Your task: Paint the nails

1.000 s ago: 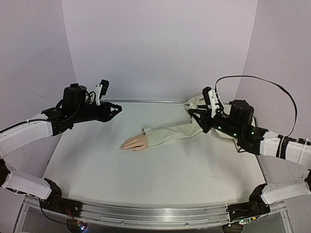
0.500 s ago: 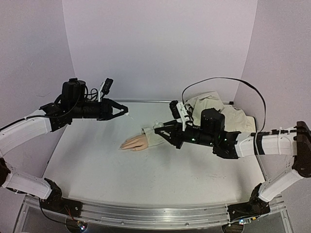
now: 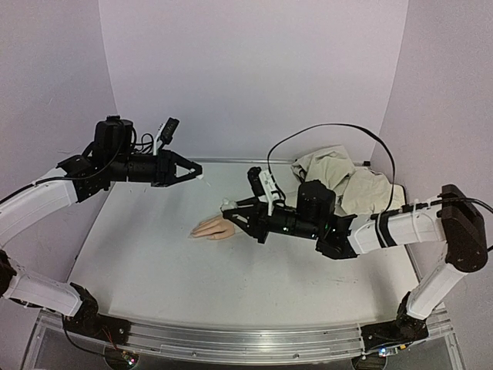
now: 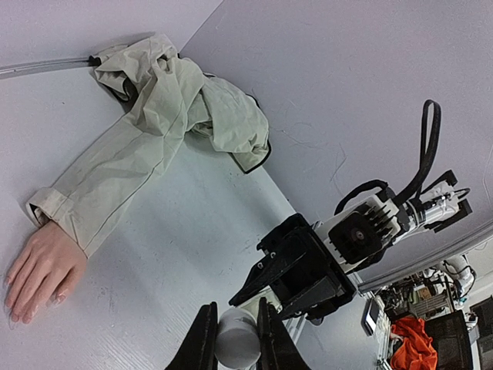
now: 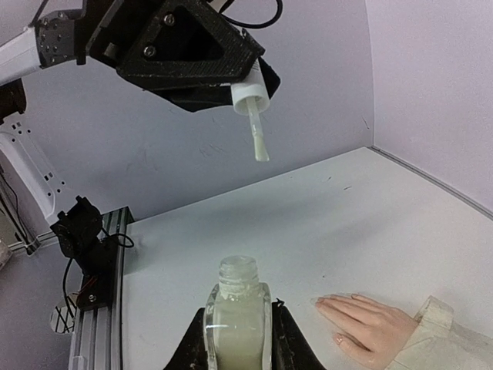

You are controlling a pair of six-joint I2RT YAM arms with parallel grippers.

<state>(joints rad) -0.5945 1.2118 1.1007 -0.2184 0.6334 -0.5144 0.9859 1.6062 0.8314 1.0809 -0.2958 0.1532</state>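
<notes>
As fake hand [image 3: 214, 228] lies flat, nails [image 3: 193, 232] pointing left, axis left-right.

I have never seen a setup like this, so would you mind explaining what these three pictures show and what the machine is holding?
This is a robot with two arms bolted at the near edge of a white table. The wide picture comes from a fixed camera above and behind the arms. The other two come from a small camera on each wrist, looking along that arm's own fingers. On the table lies a fake hand poking out of a beige cloth sleeve; its nails are what should be painted. The left tool is shut on a white cap with a brush on it. The right tool is shut on the open polish bottle, near the fake hand.
</notes>
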